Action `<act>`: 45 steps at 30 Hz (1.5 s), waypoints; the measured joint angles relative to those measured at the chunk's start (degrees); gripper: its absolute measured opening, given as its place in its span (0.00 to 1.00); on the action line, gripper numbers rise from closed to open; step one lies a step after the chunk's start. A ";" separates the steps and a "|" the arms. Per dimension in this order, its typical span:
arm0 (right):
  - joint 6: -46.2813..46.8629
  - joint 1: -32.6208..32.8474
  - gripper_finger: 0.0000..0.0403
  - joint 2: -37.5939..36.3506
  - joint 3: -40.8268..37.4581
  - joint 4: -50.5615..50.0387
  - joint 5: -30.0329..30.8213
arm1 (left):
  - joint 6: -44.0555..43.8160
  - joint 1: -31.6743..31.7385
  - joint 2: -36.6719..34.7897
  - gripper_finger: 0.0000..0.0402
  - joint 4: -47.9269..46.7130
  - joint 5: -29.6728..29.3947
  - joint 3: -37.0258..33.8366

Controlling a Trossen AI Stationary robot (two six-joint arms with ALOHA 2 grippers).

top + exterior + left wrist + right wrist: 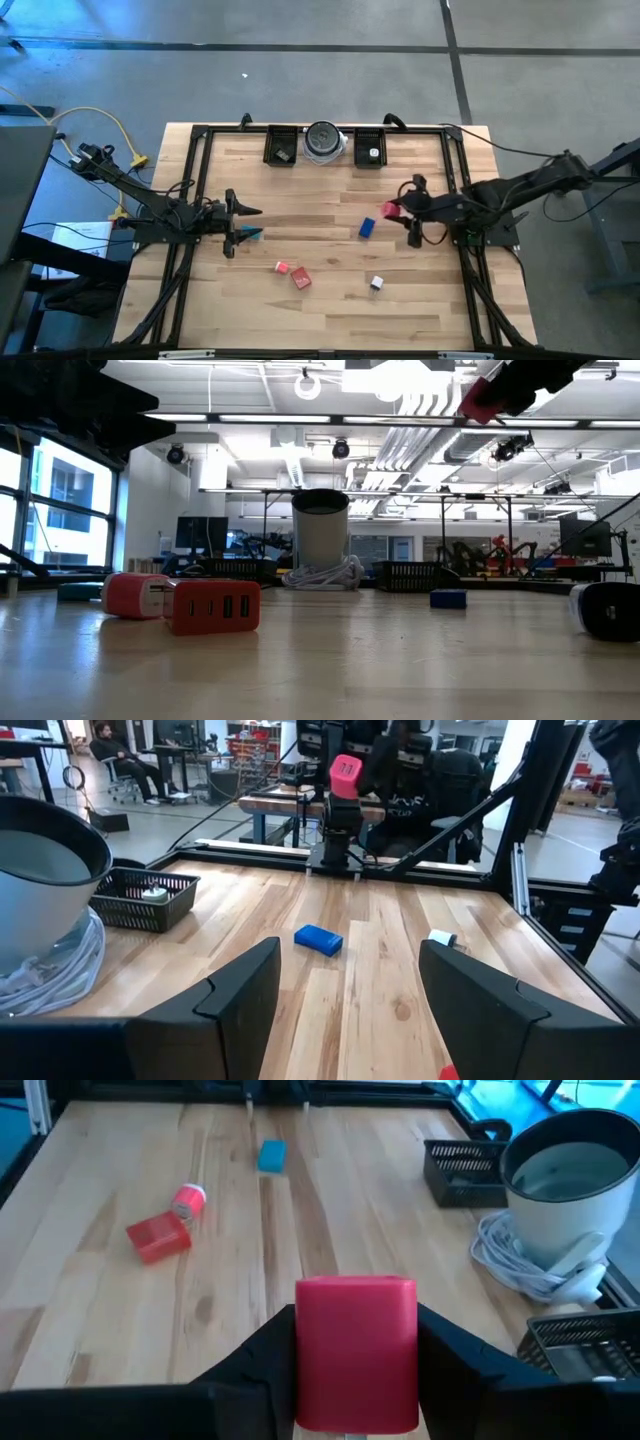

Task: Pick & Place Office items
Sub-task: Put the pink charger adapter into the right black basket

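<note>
My right gripper (397, 207) hovers over the table's right half, shut on a pink-red block (355, 1348). That block shows high above the table in the low view (484, 398). My left gripper (250, 222) is open at the left side, high over the wood. A teal piece (253, 234) lies on the table well below its near finger, and I see no touch. A blue piece (367, 228), two red pieces (282, 267) (301, 279) and a black-white piece (377, 283) lie flat on the table. My right gripper pinches the pink-red block between its two fingers, one on each side face (300, 1342). The fingers (455, 1360) slant downward, pointing toward the table's left. The block is lifted clear of the table (345, 772) and stands upright in the hold.
Two black trays (281, 147) (370, 148) flank a round silver-grey dish (324, 140) at the far edge, and a white cord (520, 1265) is coiled at the dish's foot. A black frame (200, 150) borders the tabletop. Bare wood lies between the two grippers.
</note>
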 joint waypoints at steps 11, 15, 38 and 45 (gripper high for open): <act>-0.88 0.02 0.35 -10.08 -15.79 18.41 -1.39 | -0.52 0.00 -0.10 0.58 2.74 -0.04 -0.02; -4.17 0.00 0.35 -9.84 -19.79 29.55 -3.52 | -2.79 0.00 -0.09 0.58 4.23 0.18 -0.02; -10.21 -5.24 0.35 16.24 -18.49 52.12 -9.13 | -18.55 20.77 22.76 0.58 25.75 27.97 -0.02; -14.04 -5.54 0.35 22.57 -13.27 50.69 -9.36 | -21.48 26.22 34.12 0.58 38.53 38.63 2.02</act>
